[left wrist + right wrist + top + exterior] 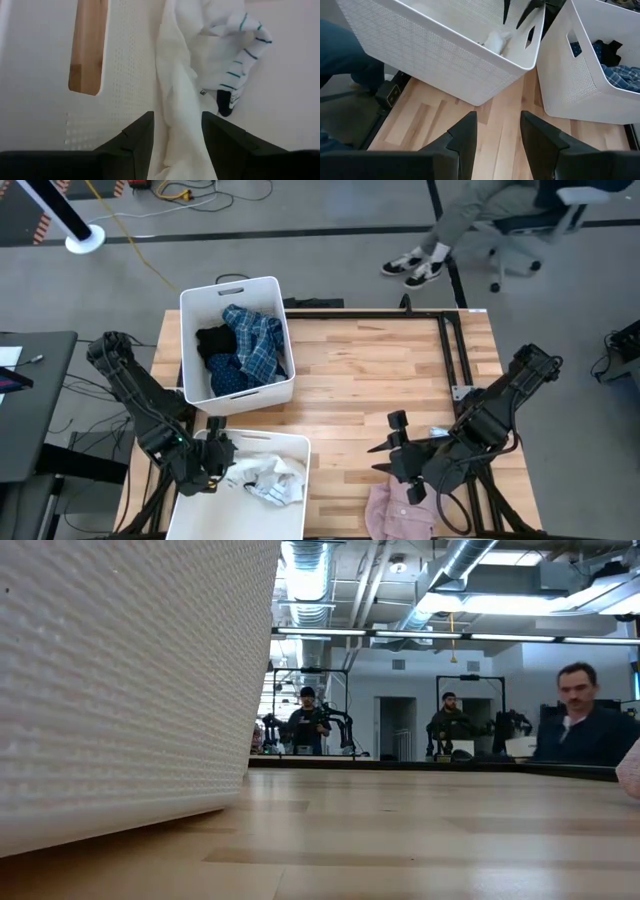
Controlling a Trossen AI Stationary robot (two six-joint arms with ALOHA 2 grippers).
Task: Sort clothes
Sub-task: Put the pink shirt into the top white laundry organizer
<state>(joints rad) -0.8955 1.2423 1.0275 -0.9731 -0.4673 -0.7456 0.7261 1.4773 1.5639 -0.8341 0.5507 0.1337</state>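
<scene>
Left pincer (222,452) in the near bin (292,510) — fingers (137,137) parted, white garment (177,100) between them, striped sock (237,75) just beyond. Right pincer (392,450) open above the desk (370,380) — pink shirt (398,512) lies nearer, at the desk's edge.

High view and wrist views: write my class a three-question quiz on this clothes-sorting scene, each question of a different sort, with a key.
1. True or false: the pink shirt lies inside a bin.
2. Which bin holds the blue plaid shirt? A) the far bin B) the near bin
3. Fill in: the left gripper is over the near bin with a ______ garment between its open fingers.

Key:
1. False; it lies on the table at the near edge, by the right gripper, which is open and empty.
2. A, beside the black top.
3. White; a striped white sock lies next to it.
</scene>
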